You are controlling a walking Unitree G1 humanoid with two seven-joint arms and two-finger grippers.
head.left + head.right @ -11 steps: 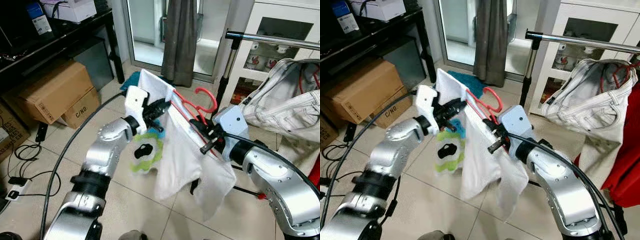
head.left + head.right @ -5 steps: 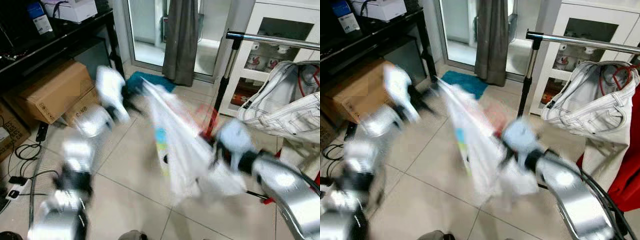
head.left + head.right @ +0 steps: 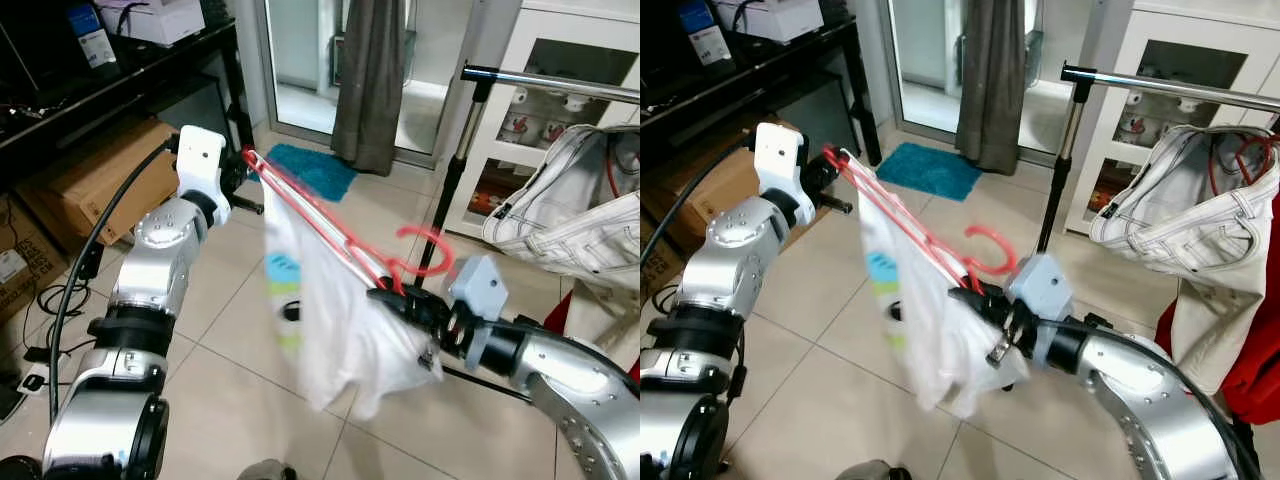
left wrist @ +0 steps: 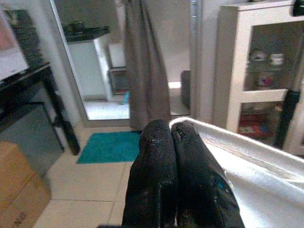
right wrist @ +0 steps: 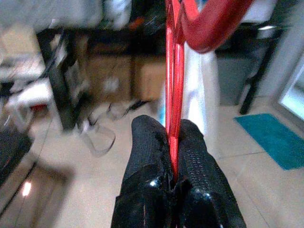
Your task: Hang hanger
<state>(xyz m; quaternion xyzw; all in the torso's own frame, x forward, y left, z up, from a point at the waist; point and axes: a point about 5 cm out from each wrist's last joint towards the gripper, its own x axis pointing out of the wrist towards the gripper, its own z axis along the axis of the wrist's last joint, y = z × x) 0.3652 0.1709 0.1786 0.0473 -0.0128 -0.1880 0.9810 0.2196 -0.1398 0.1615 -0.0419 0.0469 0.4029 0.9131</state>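
Note:
A red hanger (image 3: 327, 230) carries a white shirt (image 3: 335, 325) with a coloured print, held in the air over the tiled floor. The hanger tilts, with its high end at the left and its hook (image 3: 437, 246) curling up at the right. My right gripper (image 3: 388, 296) is shut on the hanger just below the hook; in the right wrist view the red bars run between its fingers (image 5: 147, 147). My left gripper (image 3: 242, 190) is at the hanger's high end, shut on the shirt's edge (image 4: 223, 156). The chrome clothes rail (image 3: 560, 82) stands beyond, at the upper right.
A pale denim garment (image 3: 570, 215) hangs on the rail, and a red one (image 3: 1260, 340) at the far right. The rail's black upright (image 3: 455, 180) is just behind the hook. Cardboard boxes (image 3: 85, 185) and a black table lie left. A teal mat (image 3: 310, 170) and grey curtain (image 3: 370, 80) are behind.
My left arm swung out to the left and up, stretching the shirt along the hanger. My right gripper stayed at about the same height on the hanger, which now slopes steeply.

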